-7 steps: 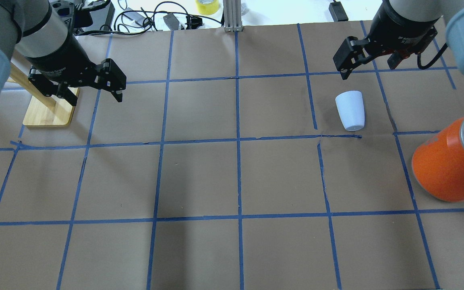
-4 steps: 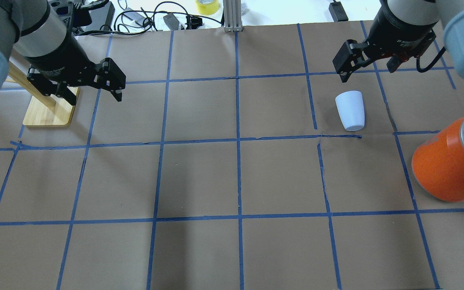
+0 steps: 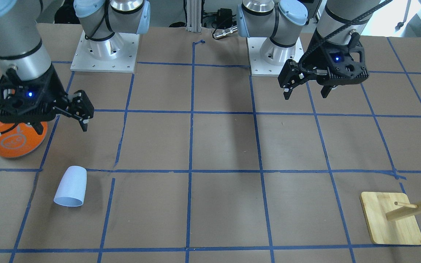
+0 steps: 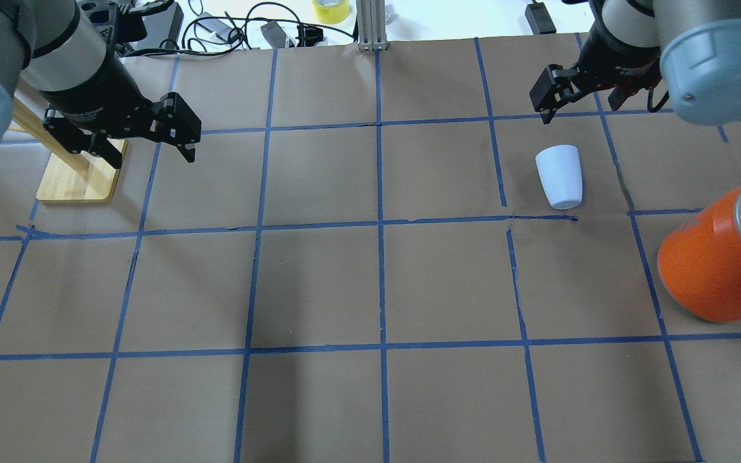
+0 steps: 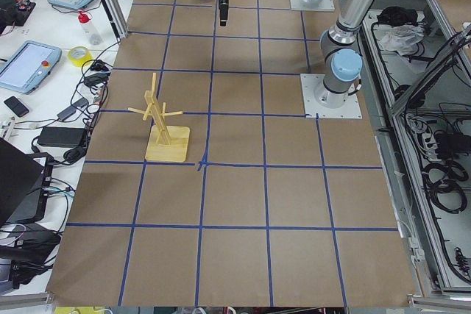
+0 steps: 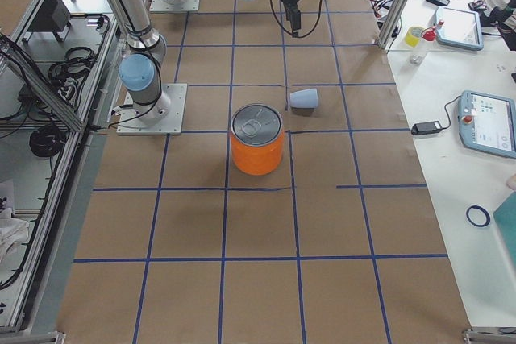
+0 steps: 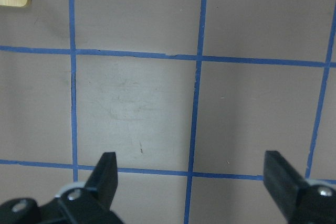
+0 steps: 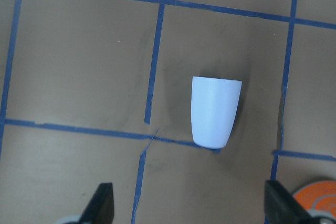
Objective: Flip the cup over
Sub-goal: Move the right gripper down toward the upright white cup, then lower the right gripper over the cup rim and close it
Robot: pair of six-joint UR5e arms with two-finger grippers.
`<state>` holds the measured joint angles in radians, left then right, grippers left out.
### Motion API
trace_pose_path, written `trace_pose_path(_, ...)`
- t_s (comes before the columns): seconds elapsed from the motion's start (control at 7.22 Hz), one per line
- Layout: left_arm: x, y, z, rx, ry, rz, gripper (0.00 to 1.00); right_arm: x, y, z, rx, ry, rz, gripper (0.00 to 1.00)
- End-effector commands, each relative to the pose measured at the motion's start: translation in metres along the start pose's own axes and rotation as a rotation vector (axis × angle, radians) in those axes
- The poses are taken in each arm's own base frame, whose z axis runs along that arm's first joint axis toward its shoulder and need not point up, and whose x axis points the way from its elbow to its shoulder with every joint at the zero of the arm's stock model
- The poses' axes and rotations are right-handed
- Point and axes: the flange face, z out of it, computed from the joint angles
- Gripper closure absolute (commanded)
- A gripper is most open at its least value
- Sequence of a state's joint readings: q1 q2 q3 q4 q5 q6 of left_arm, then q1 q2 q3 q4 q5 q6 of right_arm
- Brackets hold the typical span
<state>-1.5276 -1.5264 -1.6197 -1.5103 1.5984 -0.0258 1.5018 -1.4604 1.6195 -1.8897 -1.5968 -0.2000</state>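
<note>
The cup (image 4: 559,177) is a small pale lavender-blue tumbler lying on its side on the brown paper, wide mouth end pointing away from the robot. It also shows in the front view (image 3: 71,187), the right side view (image 6: 304,99) and the right wrist view (image 8: 215,111). My right gripper (image 4: 579,106) is open and empty, held above the table just past the cup's mouth end; its wrist view shows the cup between the open fingertips (image 8: 278,203). My left gripper (image 4: 152,154) is open and empty over bare paper at the far left, also seen in the front view (image 3: 305,95).
A large orange can (image 4: 718,263) with a silver lid stands right of the cup, well in from the table's right edge. A wooden peg rack (image 4: 78,180) on a bamboo base stands beside the left gripper. Cables and a tape roll (image 4: 330,9) lie beyond the far edge.
The right arm has swung so its gripper sits a little farther from the robot, and its blue elbow joint has come further into the overhead view. Cup and left arm have not moved.
</note>
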Motion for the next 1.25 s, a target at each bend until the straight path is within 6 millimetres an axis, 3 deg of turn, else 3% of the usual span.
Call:
trace_pose_path(0.0,-0.001,0.000,0.000,-0.001,0.000,-0.002,0.00,0.028,-0.039,0.077,0.009,0.016,0.010,0.00)
trace_pose_path(0.14,-0.001,0.000,0.001,-0.002,0.000,-0.002,0.00,0.043,-0.049,0.108,0.010,0.015,0.025,0.00)
trace_pose_path(0.42,-0.001,0.000,0.001,-0.005,-0.002,0.000,0.00,0.051,-0.057,0.168,0.003,0.018,0.029,0.00)
trace_pose_path(0.97,0.000,0.002,0.009,-0.018,-0.001,0.002,0.00,0.065,-0.056,0.225,-0.044,0.002,0.055,0.00)
trace_pose_path(1.11,0.000,0.002,0.009,-0.016,0.000,0.002,0.00,0.065,-0.055,0.227,-0.052,0.003,0.057,0.00)
